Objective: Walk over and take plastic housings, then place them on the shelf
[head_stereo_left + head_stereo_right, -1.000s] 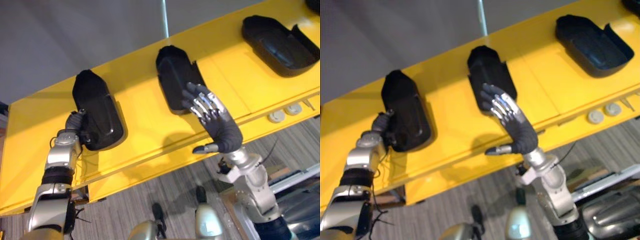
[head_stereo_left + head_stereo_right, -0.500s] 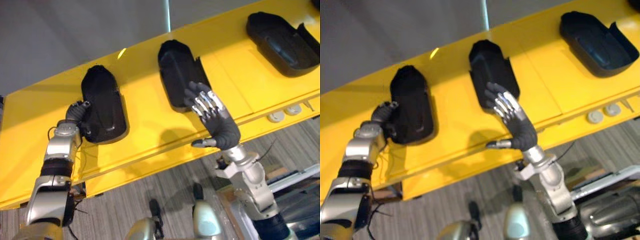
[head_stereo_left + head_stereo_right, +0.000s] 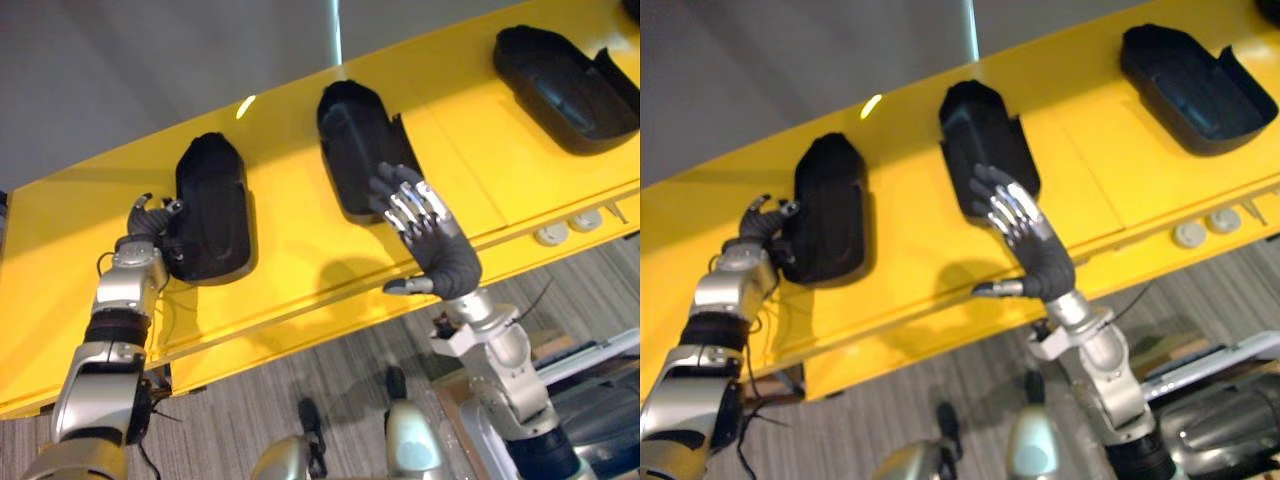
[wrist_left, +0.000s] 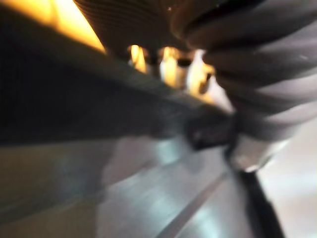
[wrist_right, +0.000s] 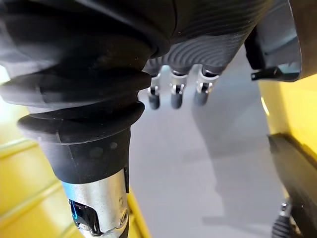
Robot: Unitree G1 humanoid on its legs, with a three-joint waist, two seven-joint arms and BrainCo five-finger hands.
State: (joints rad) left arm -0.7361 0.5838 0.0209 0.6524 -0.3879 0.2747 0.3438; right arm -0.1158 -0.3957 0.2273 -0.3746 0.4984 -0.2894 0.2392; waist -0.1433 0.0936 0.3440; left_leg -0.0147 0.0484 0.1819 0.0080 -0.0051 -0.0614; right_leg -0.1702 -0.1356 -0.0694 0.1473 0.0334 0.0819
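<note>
Yellow shelf (image 3: pixel 300 260) is bearing the left housing (image 3: pixel 212 210), the left hand (image 3: pixel 148 222) opening its fingers wide beside it, and the middle housing (image 3: pixel 350 150), the right hand (image 3: pixel 442 255) reaching straight-fingered to its near end, apparently seating both squarely.

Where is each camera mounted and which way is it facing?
Left eye view: head, looking down at yellow shelf with black plastic housings; left hand, right hand show.
Right eye view: same head, same scene, offset.
Left wrist view: left wrist, along dark ribbed cover toward housing edge.
Right wrist view: right wrist, along open fingers, shelf and grey wall beyond.
</note>
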